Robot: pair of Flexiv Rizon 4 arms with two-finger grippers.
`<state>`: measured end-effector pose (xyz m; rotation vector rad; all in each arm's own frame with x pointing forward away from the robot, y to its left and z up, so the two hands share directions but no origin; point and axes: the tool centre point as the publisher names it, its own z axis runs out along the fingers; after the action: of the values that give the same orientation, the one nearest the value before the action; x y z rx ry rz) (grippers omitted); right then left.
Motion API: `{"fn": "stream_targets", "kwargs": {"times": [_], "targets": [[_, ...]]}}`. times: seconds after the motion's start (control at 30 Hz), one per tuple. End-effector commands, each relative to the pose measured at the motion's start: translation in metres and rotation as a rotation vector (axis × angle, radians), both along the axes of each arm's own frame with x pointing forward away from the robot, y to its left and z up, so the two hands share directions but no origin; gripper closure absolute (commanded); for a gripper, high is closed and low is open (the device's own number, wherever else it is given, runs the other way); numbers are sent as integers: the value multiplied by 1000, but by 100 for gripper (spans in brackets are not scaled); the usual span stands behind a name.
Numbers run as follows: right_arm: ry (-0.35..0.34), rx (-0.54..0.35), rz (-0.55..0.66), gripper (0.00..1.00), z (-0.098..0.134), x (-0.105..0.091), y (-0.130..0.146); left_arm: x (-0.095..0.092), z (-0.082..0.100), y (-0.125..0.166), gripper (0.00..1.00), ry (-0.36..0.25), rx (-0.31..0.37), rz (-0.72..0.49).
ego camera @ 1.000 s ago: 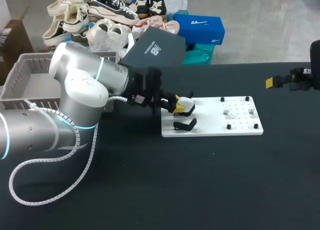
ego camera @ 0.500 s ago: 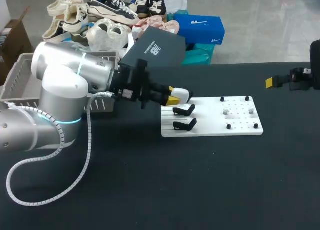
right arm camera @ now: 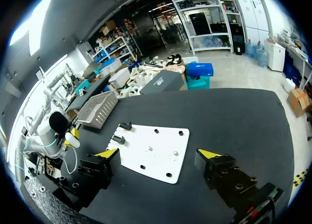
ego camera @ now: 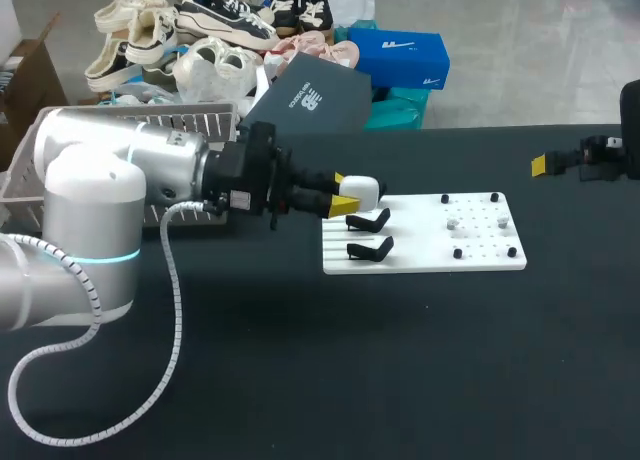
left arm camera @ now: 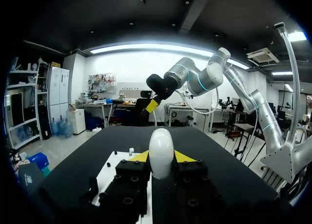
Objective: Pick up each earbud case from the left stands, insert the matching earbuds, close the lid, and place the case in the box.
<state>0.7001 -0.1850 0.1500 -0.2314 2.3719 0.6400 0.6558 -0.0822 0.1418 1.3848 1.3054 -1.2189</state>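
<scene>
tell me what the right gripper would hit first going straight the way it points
Probably the white board, lying straight ahead of the right gripper between its open fingers. Depth is unclear: it might touch the black table just short of it.

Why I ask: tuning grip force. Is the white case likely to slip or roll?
Probably slippery: the case looks smooth and rounded, pinched between the left gripper's tips. Likely light: it is small. Set down, its egg shape might roll.
</scene>
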Motion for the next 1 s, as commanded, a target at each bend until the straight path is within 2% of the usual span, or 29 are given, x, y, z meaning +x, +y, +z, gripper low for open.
{"fn": "stream_targets", "kwargs": {"times": [0.03,0.27,0.6,1.0], "targets": [[1,1,3,0,0,0,-1,-21,4,5,100,-21,-16,76],[1,1,3,0,0,0,-1,-30,6,2,100,-60,-44,71],[1,1,3,0,0,0,-1,-37,8,-3,100,-78,-54,58],[1,1,3,0,0,0,-1,-38,9,-3,100,-79,-54,59]]}}
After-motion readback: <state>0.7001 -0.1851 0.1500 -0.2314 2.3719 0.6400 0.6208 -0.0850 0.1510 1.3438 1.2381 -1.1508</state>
